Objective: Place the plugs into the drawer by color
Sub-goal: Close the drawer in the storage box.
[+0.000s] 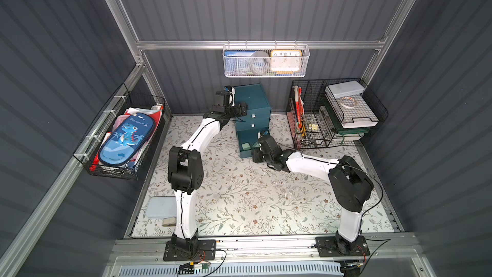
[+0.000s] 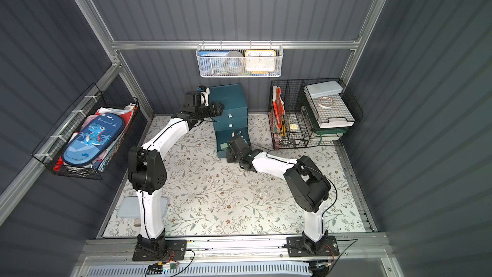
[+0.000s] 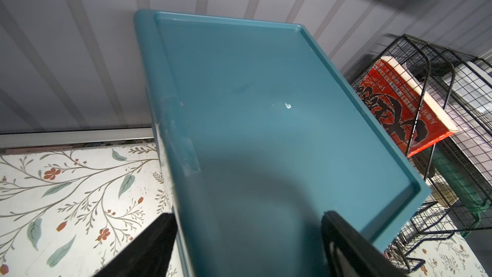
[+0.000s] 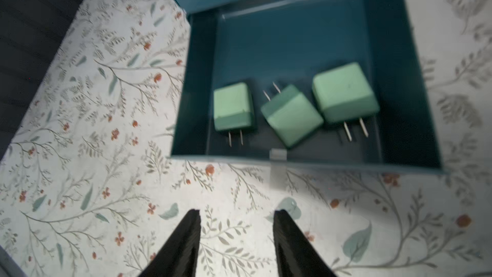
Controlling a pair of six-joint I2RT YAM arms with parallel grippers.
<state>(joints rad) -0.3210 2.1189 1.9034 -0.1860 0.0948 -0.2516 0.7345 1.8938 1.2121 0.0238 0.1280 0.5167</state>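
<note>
three green plugs [image 4: 291,117] in drawer [image 4: 197,89], just beyond right gripper [image 4: 237,213]

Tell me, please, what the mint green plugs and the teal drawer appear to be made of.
Mint green plugs: likely matte plastic, smooth rounded bodies; prongs look like thin metal. Teal drawer: probably plastic, smooth walls with slight sheen, though blurred.

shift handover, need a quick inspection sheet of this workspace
surface: floral tabletop, no plugs seen
job's things: teal cabinet, bottom drawer open, three green plugs inside; upper drawers shut
clutter: blue pad, small beige item by left arm's base
grippers: left gripper open over cabinet top; right gripper half open, empty, facing drawer
cables: black cable loops off right arm
surroundings: wire racks, side basket with dinosaur case, mesh basket with clock
</note>
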